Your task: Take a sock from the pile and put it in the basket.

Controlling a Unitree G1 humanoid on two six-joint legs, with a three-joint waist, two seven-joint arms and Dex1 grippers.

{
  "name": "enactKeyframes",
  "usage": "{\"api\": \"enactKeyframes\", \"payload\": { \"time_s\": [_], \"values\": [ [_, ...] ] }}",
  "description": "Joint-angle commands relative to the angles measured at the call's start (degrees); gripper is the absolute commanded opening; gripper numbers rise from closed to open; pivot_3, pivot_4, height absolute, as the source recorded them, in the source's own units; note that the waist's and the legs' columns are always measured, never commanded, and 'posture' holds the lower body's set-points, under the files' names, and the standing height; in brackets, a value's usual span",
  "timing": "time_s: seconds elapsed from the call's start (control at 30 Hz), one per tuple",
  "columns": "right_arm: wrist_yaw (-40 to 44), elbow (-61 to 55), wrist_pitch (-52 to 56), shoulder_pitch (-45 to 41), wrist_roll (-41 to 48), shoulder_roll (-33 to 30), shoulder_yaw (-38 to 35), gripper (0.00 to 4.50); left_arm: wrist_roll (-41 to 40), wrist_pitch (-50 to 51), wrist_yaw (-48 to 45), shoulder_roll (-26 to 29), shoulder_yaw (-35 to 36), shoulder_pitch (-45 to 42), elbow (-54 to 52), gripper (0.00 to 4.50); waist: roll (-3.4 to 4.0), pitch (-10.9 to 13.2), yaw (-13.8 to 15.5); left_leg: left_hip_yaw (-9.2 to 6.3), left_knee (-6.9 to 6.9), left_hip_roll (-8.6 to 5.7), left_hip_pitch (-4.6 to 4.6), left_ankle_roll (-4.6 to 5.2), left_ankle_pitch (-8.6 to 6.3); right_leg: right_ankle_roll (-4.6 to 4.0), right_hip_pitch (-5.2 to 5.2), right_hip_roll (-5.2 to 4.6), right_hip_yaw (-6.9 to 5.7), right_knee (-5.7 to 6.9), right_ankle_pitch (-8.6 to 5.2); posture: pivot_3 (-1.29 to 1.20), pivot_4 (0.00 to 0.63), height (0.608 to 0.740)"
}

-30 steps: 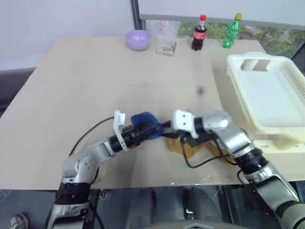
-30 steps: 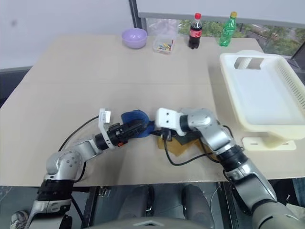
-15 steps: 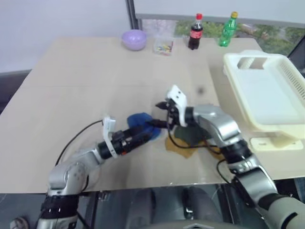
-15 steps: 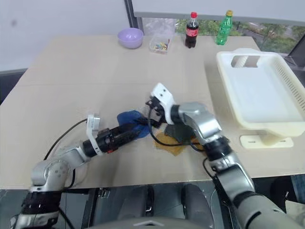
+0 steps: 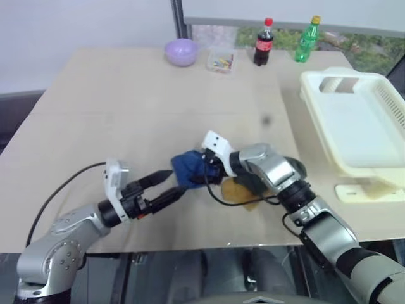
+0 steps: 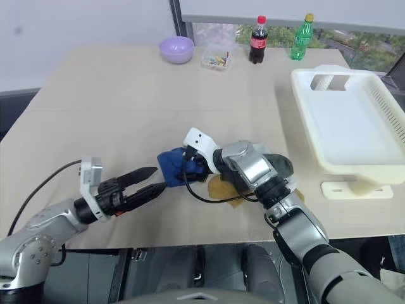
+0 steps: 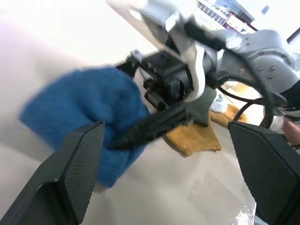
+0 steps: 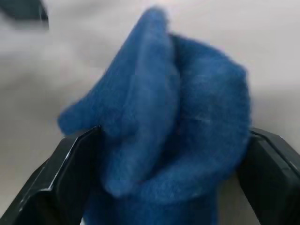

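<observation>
Now the right gripper (image 8: 159, 187) has its fingers wide around the blue sock (image 5: 190, 166) on the table (image 5: 126, 107). Nearby, the left gripper (image 5: 166, 187) is open, holding nothing. Far right sits the basket (image 5: 354, 120).

a wide pale beige counter (image 5: 126, 107) carries it all. along the far edge sit a small lilac bowl (image 5: 181, 51), a clear box of colourful bits (image 5: 221, 62), a dark cola bottle (image 5: 263, 43) and a green bottle (image 5: 307, 40). on the right, the cream-white basket (image 5: 354, 120) rests propped up. near the front edge lies the pile (image 5: 243, 187): a blue sock (image 5: 188, 167) bunched up, mustard and dark green ones just beside it.
</observation>
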Motion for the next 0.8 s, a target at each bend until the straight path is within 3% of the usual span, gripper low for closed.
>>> {"api": "enactKeyframes", "payload": {
  "time_s": [0.03, 0.1, 0.33, 0.37, 0.53, 0.7, 0.8],
  "values": [
    [1.5, 3.9, -3.7, -0.4, -4.0, 0.3, 3.9, 4.2, 1.2, -4.4, -1.8, 1.3, 4.0, 3.3, -4.0, 4.5, 0.01, 0.0, -0.3, 0.0, 0.0, 0.0, 0.01, 0.0, 0.0, 0.0, 0.0, 0.0, 0.01, 0.0, 0.0, 0.0, 0.15, 0.74],
    [1.9, 5.8, -5.2, -0.6, -4.8, 1.2, 4.7, 3.56, 2.7, -7.2, -3.3, 2.0, 5.2, 5.1, -4.7, 4.5, -0.01, 0.0, -0.6, 0.0, -0.01, 0.0, 0.03, 0.0, 0.0, -0.01, 0.0, 0.02, 0.01, 0.01, 0.0, 0.0, 0.15, 0.74],
    [3.2, 8.6, -6.3, -0.6, -4.7, 3.2, 3.6, 0.31, 6.1, -13.1, -5.6, 3.2, 8.0, 7.6, -3.9, 4.5, 0.05, -0.1, -1.3, 0.0, -0.01, 0.08, 0.22, -0.01, 0.0, -0.02, 0.11, 0.07, 0.04, 0.06, -0.01, 0.0, 0.15, 0.74],
    [3.4, 8.1, -6.0, -0.6, -4.1, 3.1, 2.7, 0.03, 6.7, -13.5, -5.9, 3.5, 7.9, 8.2, -4.1, 4.5, 0.06, -0.1, -1.3, 0.0, -0.01, 0.09, 0.23, -0.01, 0.0, -0.03, 0.11, 0.08, 0.04, 0.07, -0.01, 0.0, 0.15, 0.74],
    [4.0, -1.0, 1.0, 0.7, 2.7, 0.5, -5.8, 0.03, 7.4, -14.9, -5.7, 3.2, 6.4, 7.8, -4.7, 4.5, 0.12, -0.1, -0.7, -0.05, -0.01, 0.12, 0.13, -0.02, 0.0, -0.04, 0.08, 0.03, 0.01, 0.05, -0.01, 0.0, 0.15, 0.74],
    [0.4, -20.1, 21.2, 1.9, 16.0, -4.5, -21.0, 0.03, 6.7, -14.3, -5.0, 3.1, 2.8, 3.7, -4.9, 4.5, 0.17, 0.1, 0.3, -0.01, 0.01, 0.03, -0.15, -0.01, 0.0, -0.02, -0.07, -0.17, -0.01, -0.07, 0.0, 0.0, 0.15, 0.74],
    [-7.4, -26.5, 32.6, 0.9, 22.5, -5.4, -34.3, 0.03, 6.2, -13.9, -4.0, 2.3, -0.1, -0.8, -4.2, 4.5, 0.2, 0.1, 0.5, -0.04, -0.02, 0.01, -0.23, -0.01, -0.01, -0.01, -0.12, -0.06, -0.07, -0.13, 0.01, 0.0, 0.15, 0.74]
  ]
}}
